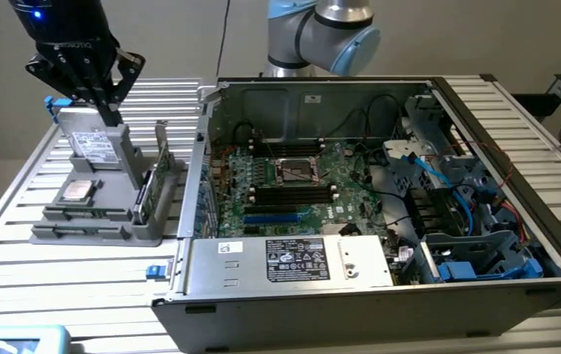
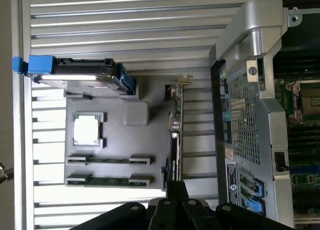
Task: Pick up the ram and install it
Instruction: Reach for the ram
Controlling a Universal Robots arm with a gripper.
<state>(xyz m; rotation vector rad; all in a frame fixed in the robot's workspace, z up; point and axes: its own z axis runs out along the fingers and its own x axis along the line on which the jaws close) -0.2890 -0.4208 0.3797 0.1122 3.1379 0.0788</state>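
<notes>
Two ram sticks [image 2: 107, 160] [image 2: 107, 180] stand on edge, side by side, in a grey holder [image 2: 120, 140]. In the exterior view they sit at the holder's front, one ram stick [image 1: 85, 214] behind the other [image 1: 77, 231]. My gripper [image 1: 113, 118] hangs above the holder's right side, well above the ram. Its black fingers [image 2: 176, 187] are shut together with nothing between them. The open computer case [image 1: 379, 295] lies to the exterior view's right, with black memory slots [image 1: 290, 194] on the green motherboard [image 1: 335, 158].
The holder also carries a processor chip [image 2: 87, 130], the hard drive [image 2: 80, 75] with blue tabs and an upright expansion card [image 2: 175, 125]. A power supply box [image 1: 290, 262] and blue cables [image 1: 438, 177] crowd the case. The slatted metal table [image 1: 24, 295] surrounds everything.
</notes>
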